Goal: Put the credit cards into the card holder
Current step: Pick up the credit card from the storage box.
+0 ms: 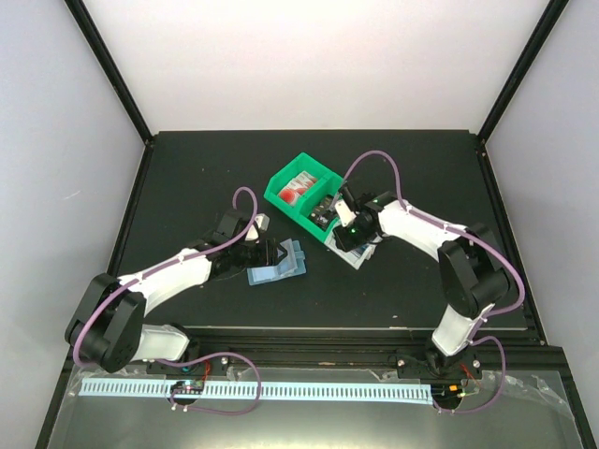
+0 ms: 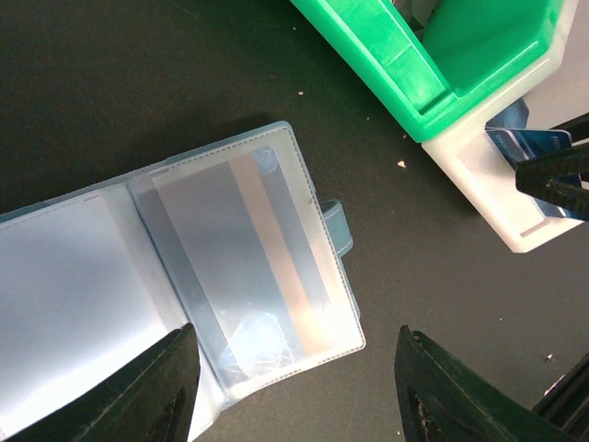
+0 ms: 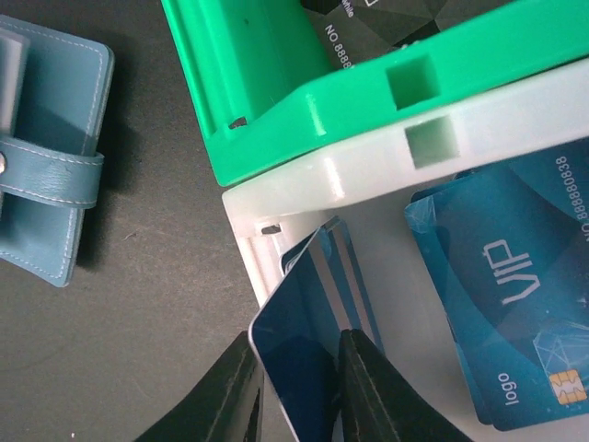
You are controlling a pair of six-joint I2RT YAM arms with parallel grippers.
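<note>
Worktop [image 1: 187,178]: matte black, with a few pale specks [image 2: 401,164] near the bins.
Green bin [image 1: 281,201]: mid-worktop, set at an angle, open top, square notch in its rim.
White bin [image 3: 368,175]: touching the green bin's side, same notch.
Backdrop [image 1: 318,56]: plain white panels, black frame.
Strip [image 1: 281,390]: white, toothed, along the near edge.

Between black right gripper [image 3: 299,378] fingers sat blue striped card [image 3: 313,313]. Right of it, blue VIP card [image 3: 497,276], white lettering, gold chip, in white bin [image 3: 304,189]. Ahead, green bin [image 3: 276,101], black card [image 3: 368,23] with white digits. Left, teal card holder [image 3: 46,120] on black table [image 3: 156,304].
</note>
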